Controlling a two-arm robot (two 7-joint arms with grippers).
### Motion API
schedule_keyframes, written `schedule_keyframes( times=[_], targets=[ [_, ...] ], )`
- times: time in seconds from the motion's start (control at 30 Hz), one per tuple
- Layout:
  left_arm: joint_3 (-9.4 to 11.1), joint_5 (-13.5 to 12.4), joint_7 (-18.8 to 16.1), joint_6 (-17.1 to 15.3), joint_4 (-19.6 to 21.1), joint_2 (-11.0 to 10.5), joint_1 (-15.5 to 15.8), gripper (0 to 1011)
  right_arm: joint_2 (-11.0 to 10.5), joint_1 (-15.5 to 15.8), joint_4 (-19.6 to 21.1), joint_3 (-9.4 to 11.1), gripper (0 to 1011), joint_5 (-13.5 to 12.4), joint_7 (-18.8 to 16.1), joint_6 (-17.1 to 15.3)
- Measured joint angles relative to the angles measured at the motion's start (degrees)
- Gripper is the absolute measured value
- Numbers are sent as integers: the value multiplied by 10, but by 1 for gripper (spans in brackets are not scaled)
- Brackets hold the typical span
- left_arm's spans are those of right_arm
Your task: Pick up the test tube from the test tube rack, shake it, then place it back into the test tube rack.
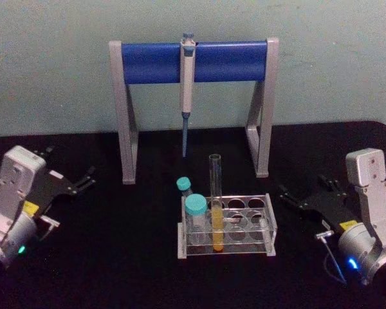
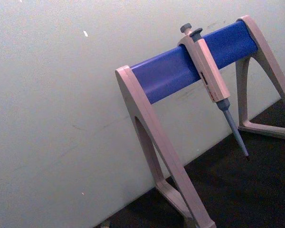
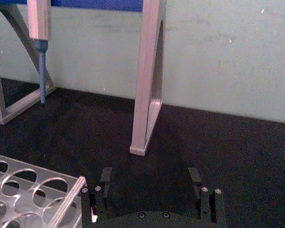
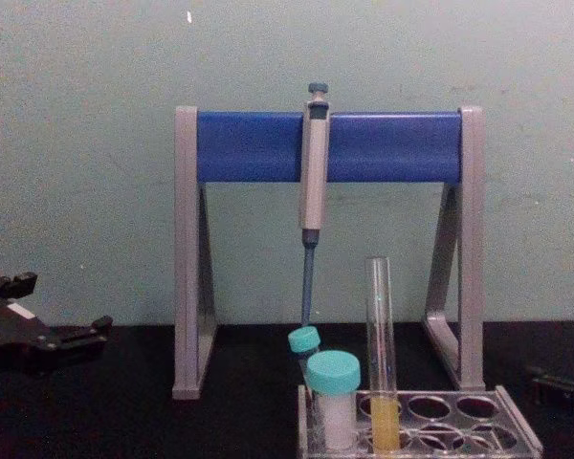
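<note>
The right end effector [image 1: 294, 196] is resting low on the tabletop [image 1: 116, 257], fingers spread wide open w/ nothing in them. In the right wrist view its two fingers [image 3: 104, 183] are standing well apart w/ only dark tabletop between them. The left end effector [image 1: 83, 180] is sitting on the other side, also open & holding nothing.

Just beside the right end effector, toward the robot's left, the test tube rack [image 1: 267, 226] is sitting. The test tube [image 1: 217, 203] is standing upright in a front hole, on the rack's side away from this end effector, w/ yellow liquid in its bottom part. It is sticking up way taller than the rack.

Right next to the tube, on its far side from the right end effector, a short vial [image 1: 196, 219] w/ a teal cap is standing, & a thin teal-capped tube [image 1: 184, 188] is just behind that. Farther back a pipette [image 1: 187, 90] is hanging on a big grey & blue stand [image 1: 193, 61].

What could go wrong, I think:
- The tube has no cap, so hard shaking could splash yellow liquid out.
- Glass is slippery; a weak squeeze could let it slide & drop.
- Reaching in could bump the vial or push the light rack.
- Lifting high could knock the pipette tip above & behind.
- Putting it back could miss the hole & tip it.
</note>
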State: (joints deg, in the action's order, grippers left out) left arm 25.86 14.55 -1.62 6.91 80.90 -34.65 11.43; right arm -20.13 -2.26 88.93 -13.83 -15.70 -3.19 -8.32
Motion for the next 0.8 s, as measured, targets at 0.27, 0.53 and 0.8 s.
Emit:
schedule_keyframes(
  times=[0.27, 0.53, 0.8],
  targets=[
    [0, 0, 0, 0, 0, 0, 0, 1001, 11, -2, -16, 7, 1000, 1, -11, -11],
    [0, 0, 0, 0, 0, 0, 0, 1001, 11, -2, -16, 6, 1000, 1, -11, -11],
    [0, 0, 0, 0, 0, 0, 0, 1001, 10, -2, -14, 6, 1000, 1, -10, -10]
  ],
)
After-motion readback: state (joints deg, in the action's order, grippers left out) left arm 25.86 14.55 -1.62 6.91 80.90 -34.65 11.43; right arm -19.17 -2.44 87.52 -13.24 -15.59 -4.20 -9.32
